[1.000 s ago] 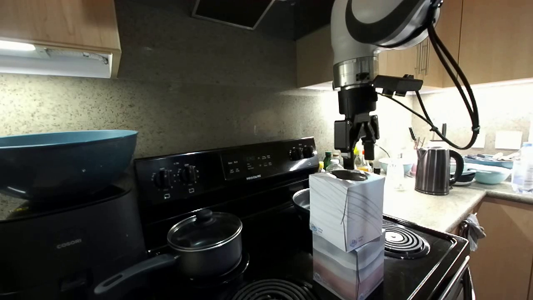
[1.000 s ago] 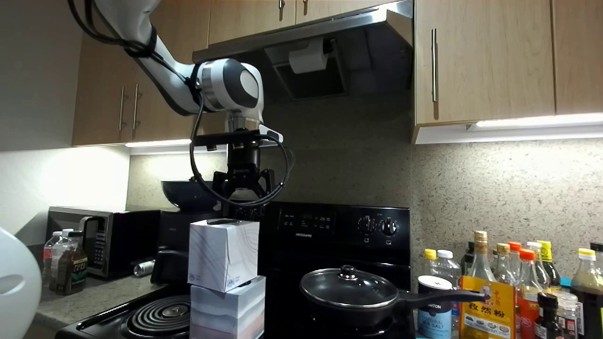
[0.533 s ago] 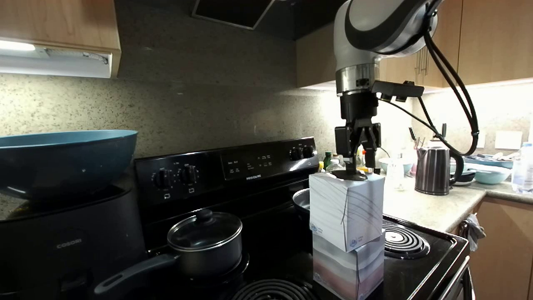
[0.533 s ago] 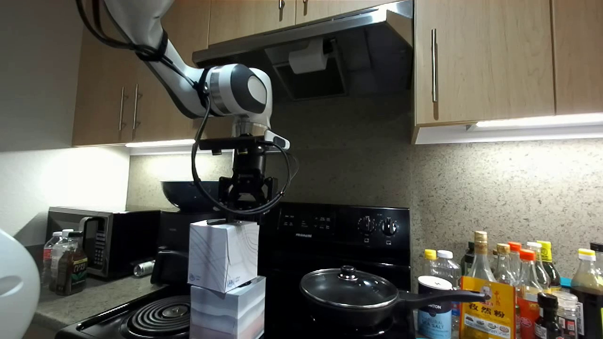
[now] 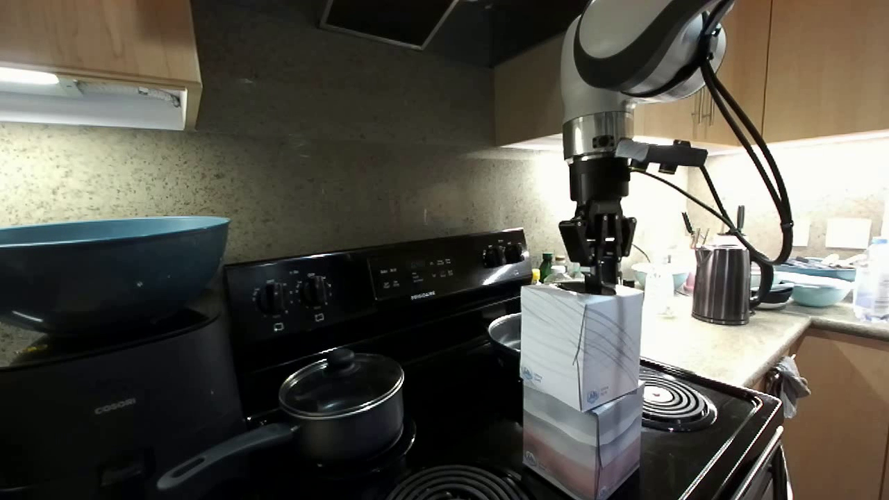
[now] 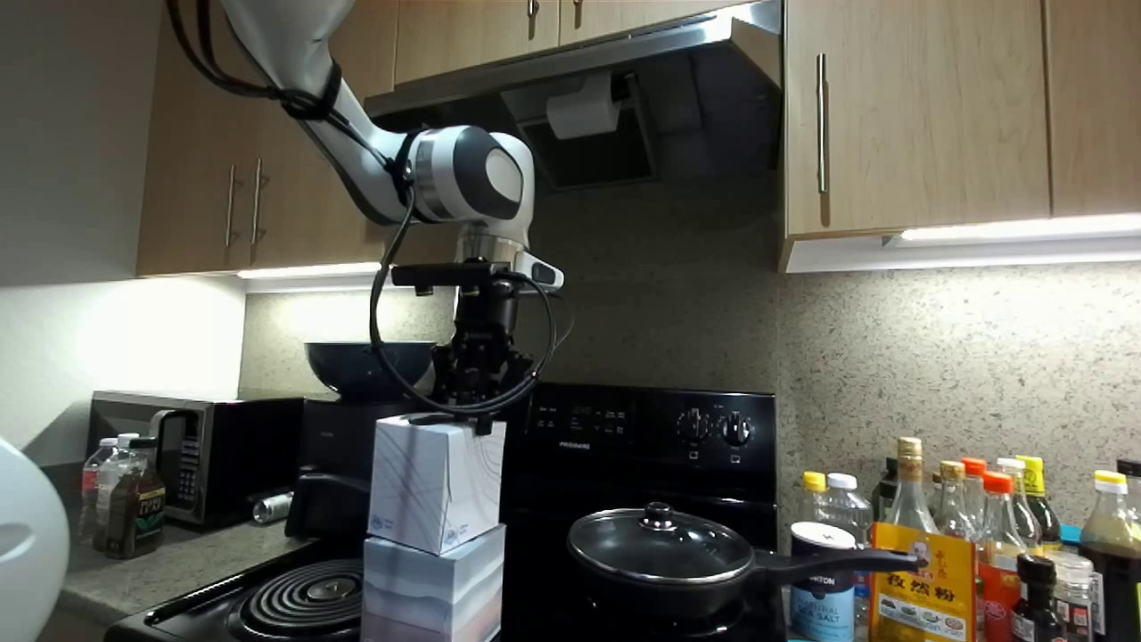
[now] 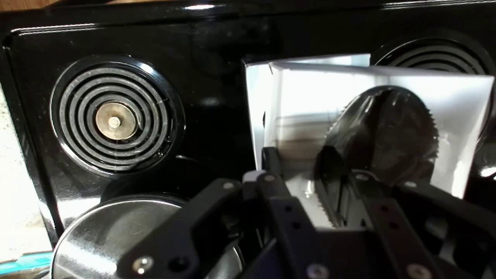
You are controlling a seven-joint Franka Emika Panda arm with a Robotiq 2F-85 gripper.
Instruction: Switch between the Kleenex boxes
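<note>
Two Kleenex boxes stand stacked on the stove. The upper Kleenex box [image 5: 580, 347], white with thin grey curved lines, sits a little askew on the lower Kleenex box [image 5: 576, 444], which has grey and pinkish wavy bands. Both also show in an exterior view, upper box [image 6: 428, 490] over lower box [image 6: 432, 588]. My gripper [image 5: 600, 283] points down at the top of the upper one. In the wrist view the gripper [image 7: 299, 159] pinches the strip of top beside the dark oval opening, one finger in the opening, the other against the outer edge.
A lidded saucepan [image 5: 344, 417] and a lidded frying pan [image 6: 660, 571] stand on the stove. A coil burner [image 7: 116, 120] lies beside the boxes. Farther off are a kettle [image 5: 722, 285], several bottles [image 6: 998, 508] and a large bowl [image 5: 111, 271].
My gripper has come down onto the upper box and its jaws have closed from wide. The upper box has shifted slightly with it, rightward in both exterior views.
</note>
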